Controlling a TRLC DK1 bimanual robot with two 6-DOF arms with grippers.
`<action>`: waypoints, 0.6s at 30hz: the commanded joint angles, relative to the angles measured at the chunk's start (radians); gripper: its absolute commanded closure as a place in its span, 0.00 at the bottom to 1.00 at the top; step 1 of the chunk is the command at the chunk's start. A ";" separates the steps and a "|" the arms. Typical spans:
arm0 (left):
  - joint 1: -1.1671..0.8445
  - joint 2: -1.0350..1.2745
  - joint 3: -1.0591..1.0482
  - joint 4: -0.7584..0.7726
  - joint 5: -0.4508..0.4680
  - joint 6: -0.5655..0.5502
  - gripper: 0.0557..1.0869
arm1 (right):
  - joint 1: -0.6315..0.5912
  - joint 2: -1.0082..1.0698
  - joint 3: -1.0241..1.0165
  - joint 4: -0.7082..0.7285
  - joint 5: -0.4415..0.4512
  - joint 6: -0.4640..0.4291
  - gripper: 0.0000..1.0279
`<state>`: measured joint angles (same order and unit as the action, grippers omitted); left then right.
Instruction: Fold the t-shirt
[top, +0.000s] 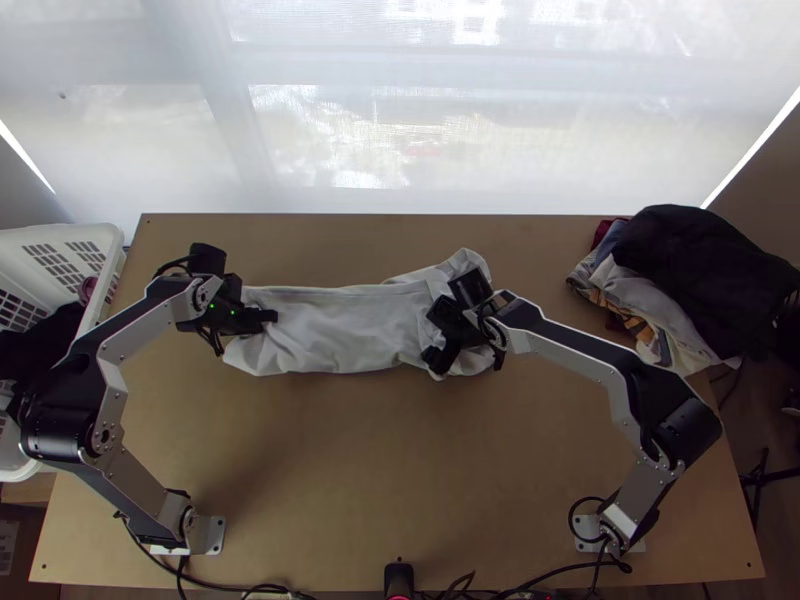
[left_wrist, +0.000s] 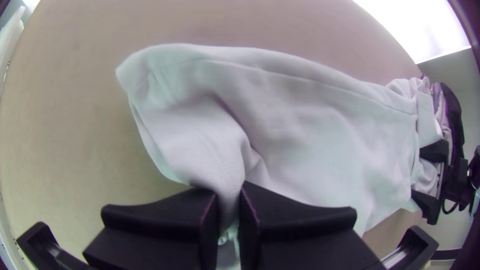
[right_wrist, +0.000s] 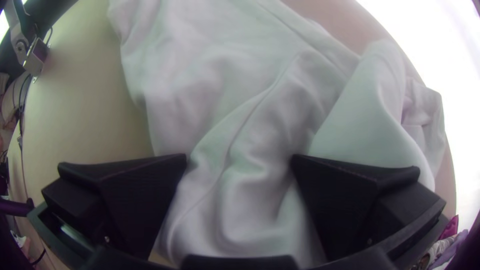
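Pinched at one end by the left gripper — likely for anchoring the t-shirt; straddled at the bunched other end by the right gripper, fingers wide, apparently for gathering.

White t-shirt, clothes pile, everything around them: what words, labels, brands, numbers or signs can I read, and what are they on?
There are none I can read.
White t-shirt: no lettering on the cloth that shows.
Clothes pile, right of the table: one garment has orange and dark markings, too small to tell if they are letters.
Brown box, lower left: pale label, too small to read.
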<state>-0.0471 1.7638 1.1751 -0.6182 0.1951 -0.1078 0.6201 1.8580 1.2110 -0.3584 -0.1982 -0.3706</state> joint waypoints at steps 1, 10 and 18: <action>-0.004 -0.046 0.113 -0.075 0.044 0.003 0.97 | -0.011 0.041 -0.007 0.001 0.008 0.001 0.05; -0.039 -0.072 0.383 -0.233 0.135 -0.010 0.97 | -0.016 0.049 -0.002 0.001 0.009 0.013 0.05; -0.125 -0.066 0.518 -0.275 0.182 -0.021 0.97 | -0.017 -0.106 0.130 -0.094 0.008 0.038 0.05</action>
<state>-0.1131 1.6966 1.5784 -0.8547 0.3405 -0.1204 0.6044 1.8618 1.2366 -0.3862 -0.1864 -0.3431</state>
